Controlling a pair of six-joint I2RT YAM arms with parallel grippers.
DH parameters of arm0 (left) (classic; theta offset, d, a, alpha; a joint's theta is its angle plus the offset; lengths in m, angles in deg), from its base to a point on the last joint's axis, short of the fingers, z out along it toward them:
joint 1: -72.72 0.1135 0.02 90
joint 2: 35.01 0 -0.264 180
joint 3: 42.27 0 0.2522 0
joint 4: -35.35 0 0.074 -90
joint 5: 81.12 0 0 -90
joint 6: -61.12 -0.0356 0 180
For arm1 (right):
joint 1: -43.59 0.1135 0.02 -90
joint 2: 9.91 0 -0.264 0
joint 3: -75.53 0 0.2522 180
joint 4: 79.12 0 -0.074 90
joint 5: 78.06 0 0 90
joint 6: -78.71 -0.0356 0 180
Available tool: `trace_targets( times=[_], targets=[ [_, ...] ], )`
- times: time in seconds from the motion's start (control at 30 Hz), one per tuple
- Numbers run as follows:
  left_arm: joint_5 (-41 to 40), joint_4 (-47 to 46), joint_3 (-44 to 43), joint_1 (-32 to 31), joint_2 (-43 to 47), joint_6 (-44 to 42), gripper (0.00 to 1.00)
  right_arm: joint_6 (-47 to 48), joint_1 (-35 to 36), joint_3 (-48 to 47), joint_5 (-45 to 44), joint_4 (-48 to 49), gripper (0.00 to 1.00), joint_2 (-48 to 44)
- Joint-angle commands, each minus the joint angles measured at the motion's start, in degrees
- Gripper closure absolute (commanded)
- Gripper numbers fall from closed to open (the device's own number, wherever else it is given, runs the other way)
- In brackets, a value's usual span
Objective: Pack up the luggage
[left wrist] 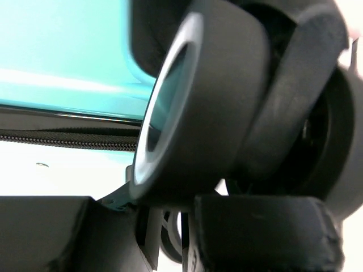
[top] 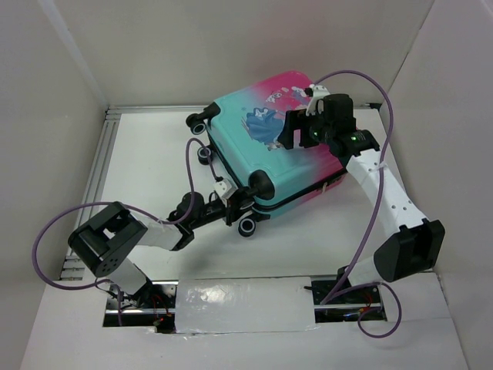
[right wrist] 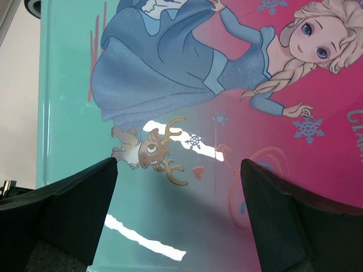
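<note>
The luggage [top: 281, 158] lies closed and flat on the white table, a pink-to-teal shell with a princess print and black wheels. My left gripper [top: 235, 199] reaches its near corner, between two wheels. In the left wrist view one black wheel [left wrist: 204, 96] fills the frame just past my left gripper [left wrist: 170, 204]; the jaws stand narrow, and whether they pinch it is unclear. The teal shell [left wrist: 62, 51] and its zipper [left wrist: 68, 139] show at the left. My right gripper [top: 296, 132] hovers over the shell's middle. It is open [right wrist: 178, 164] above the printed luggage [right wrist: 198, 85], holding nothing.
White walls close in the table at the back and both sides. A metal rail [top: 98, 166] runs along the left edge. Purple cables [top: 370, 85] loop above both arms. A shiny strip [top: 246, 304] covers the near edge between the arm bases.
</note>
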Motion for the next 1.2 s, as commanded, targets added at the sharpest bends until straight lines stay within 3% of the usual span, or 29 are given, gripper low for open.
trace_targets(
  times=[0.0, 0.2, 0.4, 0.5, 0.53, 0.57, 0.67, 0.7, 0.8, 1.0, 1.17],
  targets=[
    [-0.7, -11.1, -0.2, 0.5, 2.3, 3.3, 1.0, -0.5, 1.4, -0.1, 2.1, -1.2, 0.05, -3.0],
    [6.2, -9.1, 1.3, 0.0, 4.9, 3.3, 1.0, -0.5, 3.7, 1.0, 1.7, -3.7, 0.09, -6.1],
    [4.6, -8.5, 1.8, -0.6, 4.9, 3.9, 1.0, -1.1, 4.8, 1.6, 0.9, -5.0, 0.1, -8.0],
    [1.1, -7.7, 2.3, -1.8, 5.5, 3.9, 1.0, -1.1, 5.9, 2.3, 2.3, -8.0, 0.19, -10.2],
    [0.0, -5.9, 2.3, -1.8, 6.5, 4.4, 1.0, -0.5, 6.7, 3.2, 3.0, -9.3, 0.24, -10.8],
    [-1.5, -5.1, 3.0, -2.3, 7.1, 4.4, 1.0, -0.5, 6.7, 3.7, 3.7, -9.8, 0.38, -11.5],
    [-3.2, -2.9, 4.1, -3.0, 10.3, 5.2, 1.0, -0.5, 8.9, 6.6, 5.6, -11.0, 0.65, -15.0],
    [-4.1, -1.4, 4.1, -3.5, 11.9, 5.2, 1.0, -1.0, 10.1, 8.6, 7.4, -10.0, 0.81, -16.9],
    [-5.8, 0.1, 4.1, -4.2, 12.9, 5.2, 1.0, -2.8, 12.0, 13.3, 8.9, -8.2, 0.99, -19.6],
    [-9.2, 0.6, 3.6, -6.2, 10.7, 6.9, 1.0, -6.1, 17.7, 18.5, 7.7, -6.4, 1.0, -20.9],
    [-8.1, -7.3, 5.0, -8.5, 8.0, 6.9, 1.0, -6.6, 20.8, 18.5, 2.4, -7.7, 1.0, -20.3]
  ],
)
